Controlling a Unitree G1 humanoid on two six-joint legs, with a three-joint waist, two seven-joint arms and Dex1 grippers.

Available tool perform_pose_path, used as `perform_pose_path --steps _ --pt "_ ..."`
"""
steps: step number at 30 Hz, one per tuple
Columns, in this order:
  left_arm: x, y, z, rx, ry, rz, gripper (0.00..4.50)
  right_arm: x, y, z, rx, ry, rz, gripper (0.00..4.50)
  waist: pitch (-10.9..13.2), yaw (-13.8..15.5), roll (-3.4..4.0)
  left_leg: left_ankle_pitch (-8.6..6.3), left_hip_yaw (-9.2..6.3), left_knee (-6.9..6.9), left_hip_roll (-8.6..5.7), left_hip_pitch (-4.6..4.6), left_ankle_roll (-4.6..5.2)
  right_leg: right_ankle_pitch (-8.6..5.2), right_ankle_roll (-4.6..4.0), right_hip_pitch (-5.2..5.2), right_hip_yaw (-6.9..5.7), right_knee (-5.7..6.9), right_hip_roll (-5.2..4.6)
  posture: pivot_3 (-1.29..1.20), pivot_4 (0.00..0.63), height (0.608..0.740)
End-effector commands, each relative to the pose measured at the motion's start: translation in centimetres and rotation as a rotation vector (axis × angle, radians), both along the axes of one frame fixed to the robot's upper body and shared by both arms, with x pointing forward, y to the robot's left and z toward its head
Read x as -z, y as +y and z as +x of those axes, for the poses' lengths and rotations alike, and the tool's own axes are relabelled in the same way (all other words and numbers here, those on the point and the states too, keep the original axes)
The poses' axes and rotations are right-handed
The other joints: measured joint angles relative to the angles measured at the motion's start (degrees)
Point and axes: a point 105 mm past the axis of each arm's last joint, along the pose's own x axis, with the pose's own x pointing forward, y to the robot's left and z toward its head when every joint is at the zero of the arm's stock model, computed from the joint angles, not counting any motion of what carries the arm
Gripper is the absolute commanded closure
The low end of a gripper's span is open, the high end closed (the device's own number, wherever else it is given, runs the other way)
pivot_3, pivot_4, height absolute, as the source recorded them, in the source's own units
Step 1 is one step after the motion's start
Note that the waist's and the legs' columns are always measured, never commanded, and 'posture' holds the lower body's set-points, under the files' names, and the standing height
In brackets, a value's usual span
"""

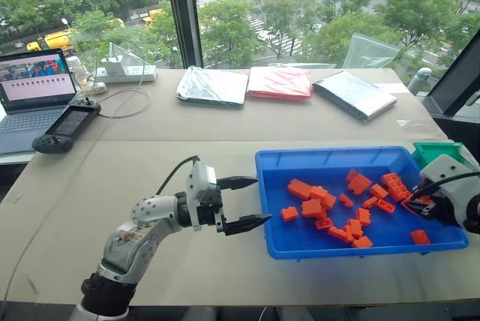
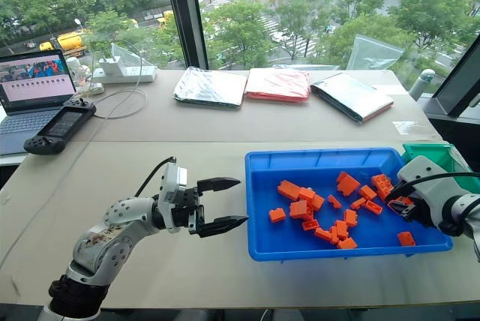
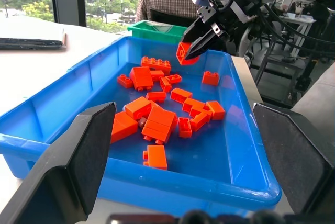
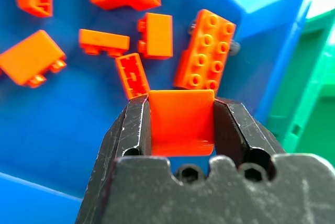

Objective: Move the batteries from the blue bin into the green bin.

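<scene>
The right end effector pinches an orange brick, its studs hidden, over the blue bin's right end; the left end effector is spread.

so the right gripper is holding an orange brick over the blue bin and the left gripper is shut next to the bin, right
Not quite: the left gripper is open, its fingers spread apart beside the blue bin, as the left eye view shows. The rest holds: the right gripper grips an orange brick over the blue bin.
</scene>
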Motion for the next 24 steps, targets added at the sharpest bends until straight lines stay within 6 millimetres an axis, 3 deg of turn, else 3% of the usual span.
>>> perform_pose_path --steps 1,6,10,19,24 --pt "-1.1 -0.4 -0.5 0.035 -0.039 -0.017 0.00 -1.3 2.2 -0.2 -0.098 -0.012 0.026 0.16 0.00 0.00 0.00 0.00 -0.01 0.00 0.01 0.01 0.00 0.00 0.00 0.00 0.00 0.00 0.01 0.00 0.150 0.740" --pt "-1.1 -0.4 -0.6 0.033 -0.037 -0.016 0.00 -1.7 4.4 -0.1 -0.175 -0.011 0.076 0.04 0.00 0.00 0.00 0.00 -0.01 0.01 0.01 0.00 0.00 0.00 0.00 0.00 -0.01 0.00 0.00 0.00 0.150 0.740" --pt "-1.1 -0.3 -0.7 0.030 -0.037 -0.015 0.00 -1.6 4.8 0.0 -0.183 -0.007 0.077 0.04 0.00 0.11 0.00 0.00 -0.02 0.01 0.00 -0.01 0.00 0.00 0.00 0.00 -0.01 0.00 0.00 0.00 0.150 0.740" --pt "-1.1 -0.2 -0.6 0.023 -0.038 -0.015 0.00 -1.2 3.5 0.2 -0.132 -0.010 0.064 0.04 0.00 0.14 0.00 0.00 -0.01 0.01 0.00 -0.01 0.00 0.00 0.00 -0.01 -0.01 0.01 -0.01 0.00 0.150 0.740" --pt "-1.1 -0.3 -0.5 0.022 -0.040 -0.015 0.00 -1.8 2.6 2.2 -0.057 -0.110 0.119 0.04 0.00 0.11 -0.01 0.00 0.00 0.01 -0.01 0.00 0.00 0.00 0.00 -0.01 0.00 0.01 -0.01 0.00 0.150 0.740"
